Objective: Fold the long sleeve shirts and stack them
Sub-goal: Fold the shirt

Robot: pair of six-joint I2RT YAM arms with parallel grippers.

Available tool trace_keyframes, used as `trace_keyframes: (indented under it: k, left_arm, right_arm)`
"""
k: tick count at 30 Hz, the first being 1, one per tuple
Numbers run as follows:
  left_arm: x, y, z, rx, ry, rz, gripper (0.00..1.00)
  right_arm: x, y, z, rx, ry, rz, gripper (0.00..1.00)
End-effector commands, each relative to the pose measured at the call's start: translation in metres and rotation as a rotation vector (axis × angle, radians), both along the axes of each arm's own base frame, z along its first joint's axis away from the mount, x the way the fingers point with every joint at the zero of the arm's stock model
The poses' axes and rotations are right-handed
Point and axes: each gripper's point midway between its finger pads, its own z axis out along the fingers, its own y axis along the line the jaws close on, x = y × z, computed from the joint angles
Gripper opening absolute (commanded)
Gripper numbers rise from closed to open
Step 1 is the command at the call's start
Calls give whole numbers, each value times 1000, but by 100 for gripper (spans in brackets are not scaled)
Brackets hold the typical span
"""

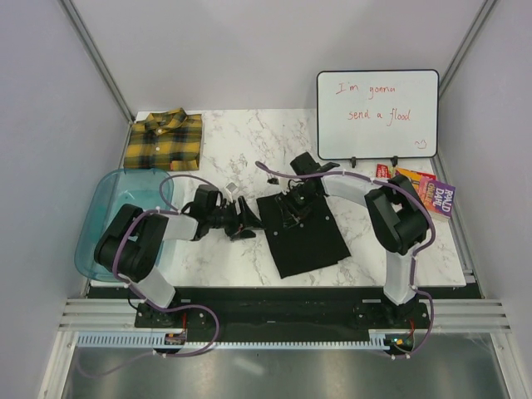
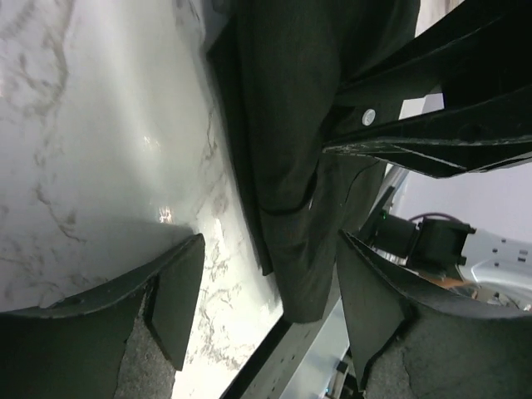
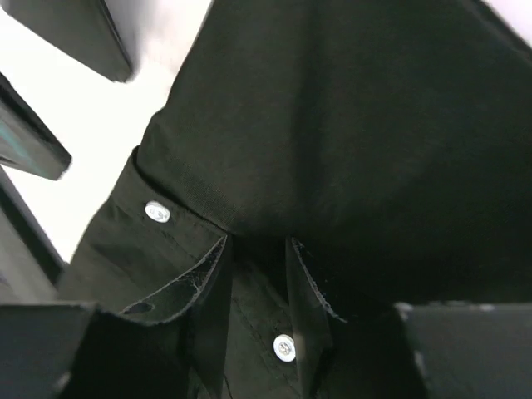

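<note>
Plain black button-up shirt [image 1: 309, 237] lay centre frame on the marble worktop [image 1: 249, 137]. Folded yellow-and-black plaid shirt [image 1: 165, 140] sat upper left. Left hand [image 1: 248, 223] was wide and empty, just beside the black shirt's left edge. Right hand [image 1: 293, 202] was narrow over the button placket; couldn't tell if it gripped cloth.

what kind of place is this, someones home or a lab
Probably a robot lab test cell, not a home: pale panel walls box in a marble-look table, a metal mounting rail runs along its near edge, and a whiteboard carries a handwritten note.
</note>
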Motion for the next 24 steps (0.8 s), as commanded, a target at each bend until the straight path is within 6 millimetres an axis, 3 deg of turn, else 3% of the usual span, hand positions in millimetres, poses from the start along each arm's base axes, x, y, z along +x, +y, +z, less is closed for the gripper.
trace_keyframes:
  k: [1,5,12,24]
  left_arm:
    - [17,18,-30,156,13,133,71]
    - [28,20,-37,202,-22,149,73]
    - [55,16,-44,251,-52,189,72]
    - [59,7,-70,328,-31,127,57]
  right_arm:
    - [48,2,-16,-46,-94,-203,38]
    - [58,8,-14,-27,-70,-308,37]
    - [52,13,-15,1,-16,-352,37]
    - [47,16,-19,9,17,-349,36]
